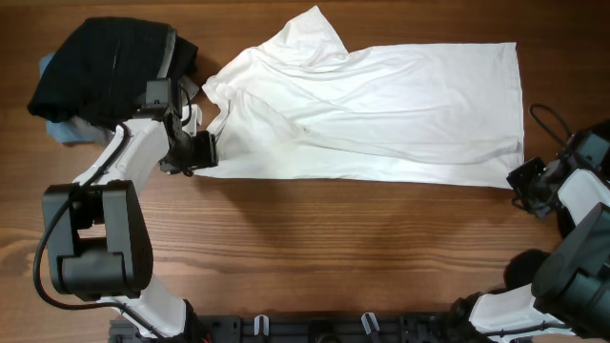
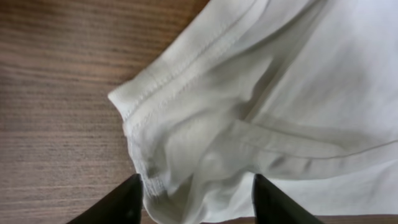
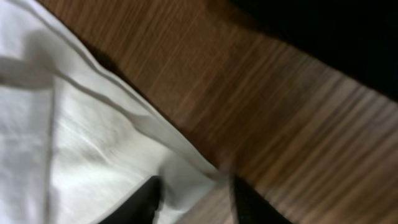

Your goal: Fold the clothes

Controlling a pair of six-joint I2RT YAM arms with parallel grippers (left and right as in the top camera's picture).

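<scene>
A white T-shirt (image 1: 381, 114) lies spread across the far half of the wooden table, with one sleeve folded over near the top. My left gripper (image 1: 203, 152) is at the shirt's left end. In the left wrist view its fingers (image 2: 198, 199) are open on either side of a bunched, stitched edge of the shirt (image 2: 280, 93). My right gripper (image 1: 522, 181) is at the shirt's near right corner. In the right wrist view its fingers (image 3: 196, 199) are apart, with the corner of the shirt (image 3: 81, 143) lying between them; this view is blurred.
A pile of black clothing (image 1: 105, 71) sits at the far left on top of a blue cloth (image 1: 67, 131), just behind the left arm. A black cable (image 1: 548, 119) loops near the right edge. Bare wood (image 1: 334, 248) fills the near half.
</scene>
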